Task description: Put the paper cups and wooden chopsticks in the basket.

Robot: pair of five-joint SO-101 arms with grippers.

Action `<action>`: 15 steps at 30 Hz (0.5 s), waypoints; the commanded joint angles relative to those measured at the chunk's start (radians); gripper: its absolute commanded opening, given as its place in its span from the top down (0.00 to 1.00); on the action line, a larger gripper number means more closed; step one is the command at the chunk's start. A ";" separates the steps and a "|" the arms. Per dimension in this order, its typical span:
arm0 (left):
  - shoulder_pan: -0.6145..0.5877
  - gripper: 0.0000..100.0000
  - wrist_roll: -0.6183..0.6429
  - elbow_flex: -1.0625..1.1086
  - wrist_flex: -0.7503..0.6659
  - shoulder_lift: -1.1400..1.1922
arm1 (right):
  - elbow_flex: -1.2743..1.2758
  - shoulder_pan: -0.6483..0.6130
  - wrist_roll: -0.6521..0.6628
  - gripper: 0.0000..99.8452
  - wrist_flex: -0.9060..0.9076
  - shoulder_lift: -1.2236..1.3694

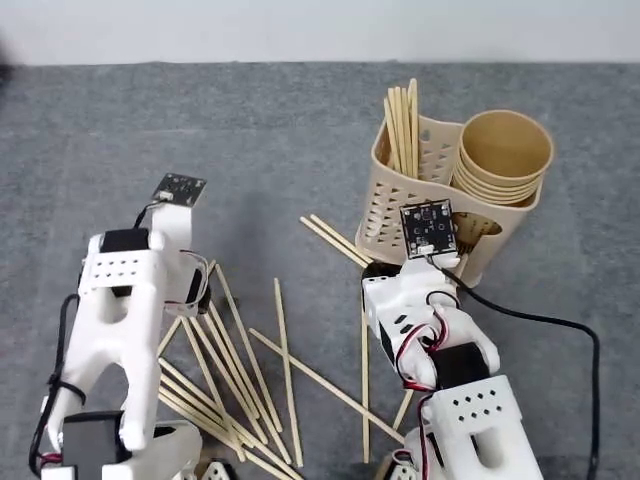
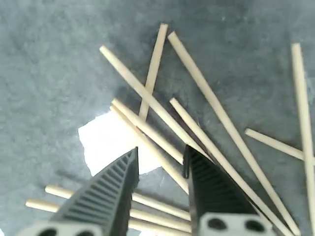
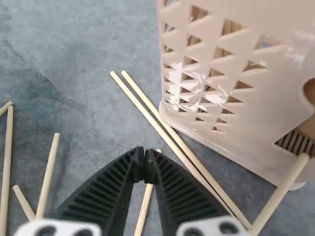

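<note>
A beige slotted basket [image 1: 400,215] stands at the back right, holding a stack of paper cups [image 1: 503,150] and several wooden chopsticks [image 1: 402,125]. More chopsticks [image 1: 240,370] lie scattered on the grey mat between the arms. My left gripper [image 2: 160,162] hangs open just above this pile, with one chopstick [image 2: 147,137] running under the gap between its fingers. My right gripper [image 3: 144,160] is shut, tips together, close in front of the basket [image 3: 231,98]. A chopstick [image 3: 144,206] lies on the mat beneath it. A pair of chopsticks [image 3: 162,123] lies against the basket's foot.
A white patch [image 2: 110,142] shows on the mat under the left gripper. A black cable [image 1: 560,325] loops from the right arm along the mat's right side. Open mat stretches across the back left.
</note>
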 commanded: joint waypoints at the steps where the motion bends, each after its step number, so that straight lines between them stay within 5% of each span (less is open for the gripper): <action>1: 0.006 0.85 -0.005 -0.056 0.041 -0.005 | -0.006 -0.004 -0.008 0.99 -0.012 -0.021; 15: 0.089 0.79 0.203 0.205 -0.187 0.003 | -0.005 -0.004 -0.008 0.99 -0.012 -0.021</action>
